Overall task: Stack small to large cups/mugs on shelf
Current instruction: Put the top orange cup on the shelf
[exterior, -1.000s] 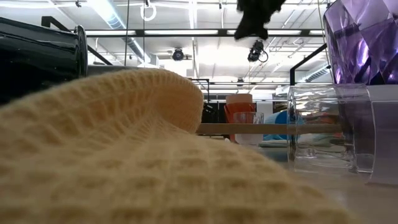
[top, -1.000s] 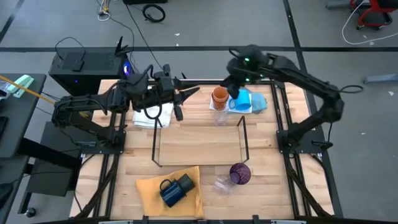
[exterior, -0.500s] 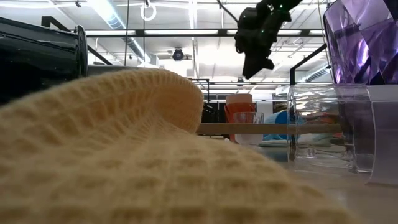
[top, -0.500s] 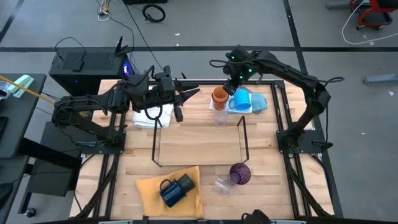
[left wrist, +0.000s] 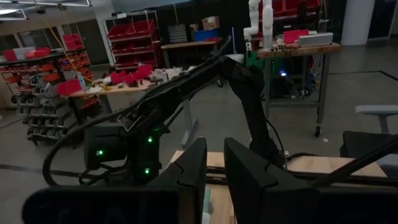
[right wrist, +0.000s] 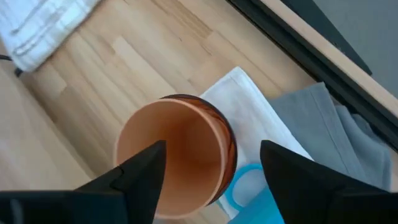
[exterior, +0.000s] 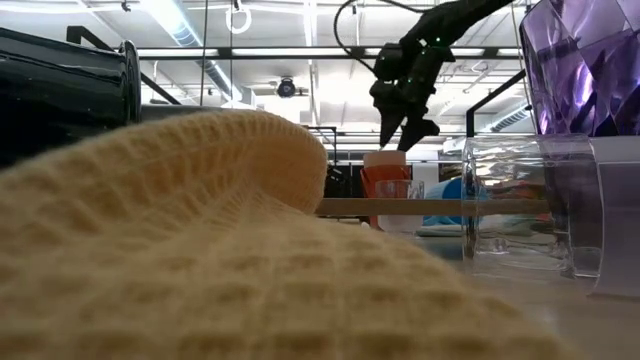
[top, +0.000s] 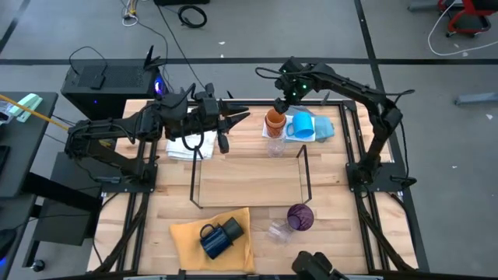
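Now spread wide and lowered over the orange cup (right wrist: 176, 155): right hand (right wrist: 211, 171), ready to grip it; left hand (top: 226, 128) near-closed, empty, waiting.

Orange cup (right wrist: 177, 152) betw. open jaws

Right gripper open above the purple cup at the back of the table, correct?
Wrong cup. The right gripper is open above the orange cup, as the right wrist view shows. The purple cup stands at the table's front edge, in the high view.
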Motion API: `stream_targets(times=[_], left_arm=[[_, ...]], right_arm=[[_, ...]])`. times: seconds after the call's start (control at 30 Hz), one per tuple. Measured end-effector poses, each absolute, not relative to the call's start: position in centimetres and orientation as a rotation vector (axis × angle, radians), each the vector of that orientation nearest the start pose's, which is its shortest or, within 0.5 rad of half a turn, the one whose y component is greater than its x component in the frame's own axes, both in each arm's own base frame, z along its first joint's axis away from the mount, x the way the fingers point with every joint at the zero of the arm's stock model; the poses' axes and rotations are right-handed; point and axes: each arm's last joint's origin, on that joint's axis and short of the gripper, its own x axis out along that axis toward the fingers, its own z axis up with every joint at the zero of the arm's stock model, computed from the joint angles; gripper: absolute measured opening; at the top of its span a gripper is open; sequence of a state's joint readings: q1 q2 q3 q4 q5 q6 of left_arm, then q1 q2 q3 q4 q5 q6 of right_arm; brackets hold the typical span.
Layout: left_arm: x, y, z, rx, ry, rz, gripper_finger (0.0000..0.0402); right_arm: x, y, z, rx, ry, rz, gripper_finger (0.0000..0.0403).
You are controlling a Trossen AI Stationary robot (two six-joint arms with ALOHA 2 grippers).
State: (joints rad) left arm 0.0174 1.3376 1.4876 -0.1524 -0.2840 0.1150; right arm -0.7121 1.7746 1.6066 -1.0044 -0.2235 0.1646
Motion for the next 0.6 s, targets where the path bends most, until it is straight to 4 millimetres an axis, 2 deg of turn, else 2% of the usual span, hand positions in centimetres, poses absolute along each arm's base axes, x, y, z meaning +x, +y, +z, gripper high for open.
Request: stream_targets(times=[0.37, 0.6], left_arm=[[28.8, 1.3, 45.6, 0.115, 0.024, 0.301, 0.0058], [28.8, 1.3, 45.6, 0.115, 0.024, 0.301, 0.006]], right_arm=[[28.9, -23.1, 27.6, 0.682, 1.081, -0.514, 0.023], [28.9, -23.2, 27.5, 0.696, 1.078, -0.528, 0.0193]])
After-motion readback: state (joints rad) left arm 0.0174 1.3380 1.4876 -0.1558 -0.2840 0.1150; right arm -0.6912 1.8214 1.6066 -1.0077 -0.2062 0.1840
